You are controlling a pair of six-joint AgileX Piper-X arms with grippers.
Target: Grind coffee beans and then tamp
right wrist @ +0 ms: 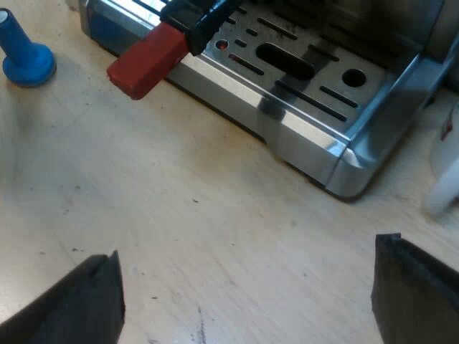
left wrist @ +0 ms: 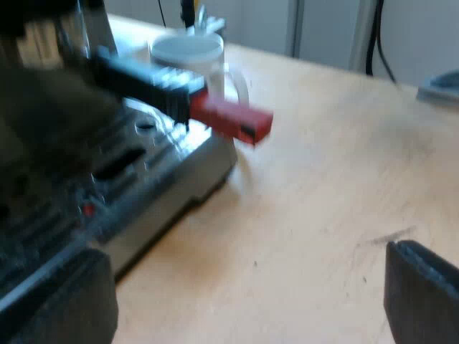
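Free tabletop (right wrist: 215, 236) beside jutting red handle (right wrist: 147, 61)

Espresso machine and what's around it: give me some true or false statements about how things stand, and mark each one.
1. The blue tamper stands upright on the table. True.
2. The holder lies loose on the table. False: it sits at the espresso machine's front, its red handle end jutting out over the tabletop.
3. The left gripper is open above the table. True.
4. The right gripper is shut on the red handle end. False: it is open, holds nothing, and hangs apart from the handle.
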